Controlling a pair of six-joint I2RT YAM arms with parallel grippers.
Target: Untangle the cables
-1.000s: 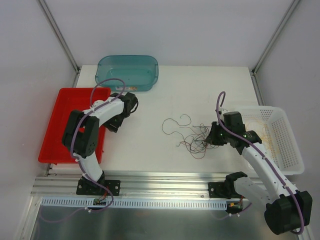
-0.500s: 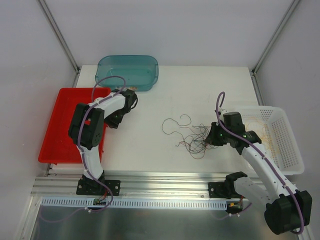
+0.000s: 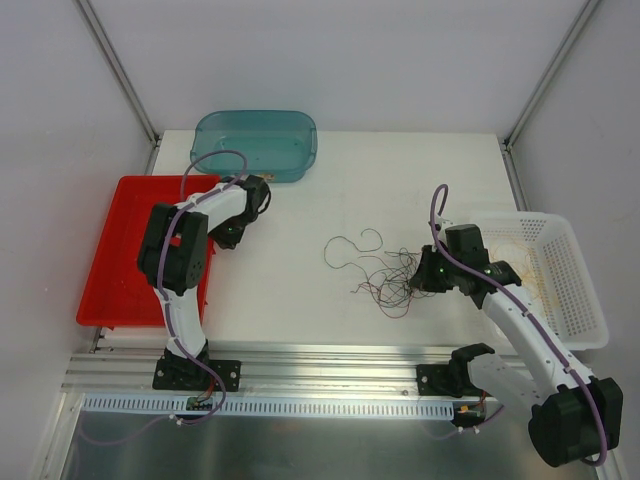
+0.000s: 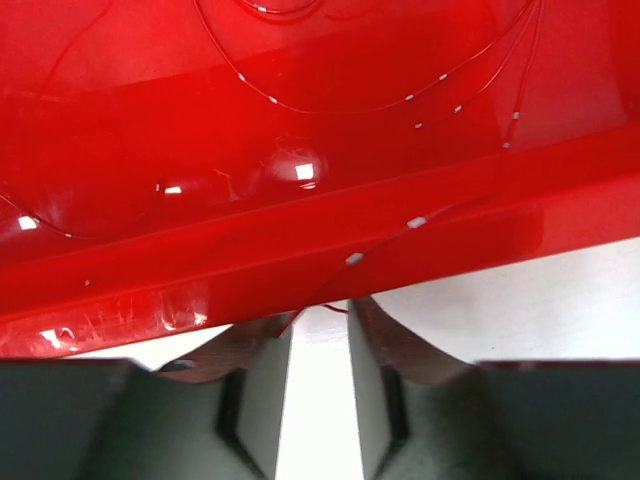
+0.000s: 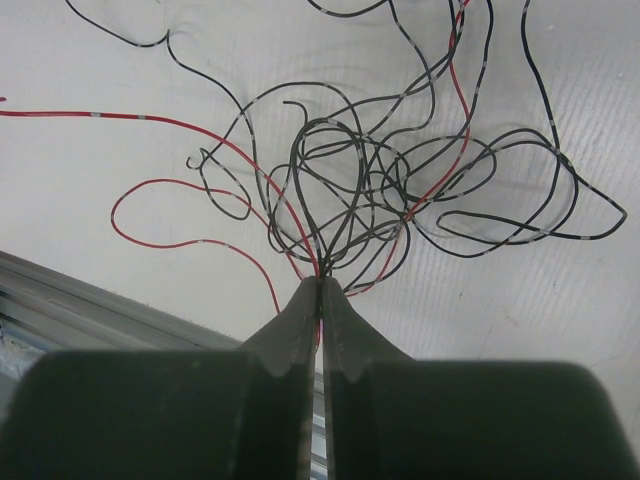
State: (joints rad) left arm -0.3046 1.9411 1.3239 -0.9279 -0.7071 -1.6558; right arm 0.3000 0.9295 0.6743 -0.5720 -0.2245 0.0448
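Observation:
A tangle of thin dark and red cables [image 3: 390, 282] lies on the white table right of centre, with a loose dark loop [image 3: 350, 245] to its left. My right gripper [image 3: 424, 272] is shut on several strands at the tangle's right edge. The right wrist view shows the fingertips [image 5: 320, 283] pinching dark and red wires below the knot [image 5: 380, 180]. My left gripper [image 3: 226, 236] is open at the right rim of the red tray [image 3: 120, 250]. In the left wrist view a thin red cable [image 4: 380, 245] drapes over the tray rim [image 4: 200, 270], its end just ahead of the open gripper [image 4: 320, 315].
Thin red cables lie inside the red tray [image 4: 330, 105]. A white mesh basket [image 3: 575, 290] at the right holds thin yellow-orange wires [image 3: 522, 248]. A teal bin [image 3: 255, 140] stands at the back left. Metal frame rails run along the near edge.
My left arm has moved down a little, keeping its gripper at the tray's right rim. My right gripper stays shut on the tangle, almost unmoved.

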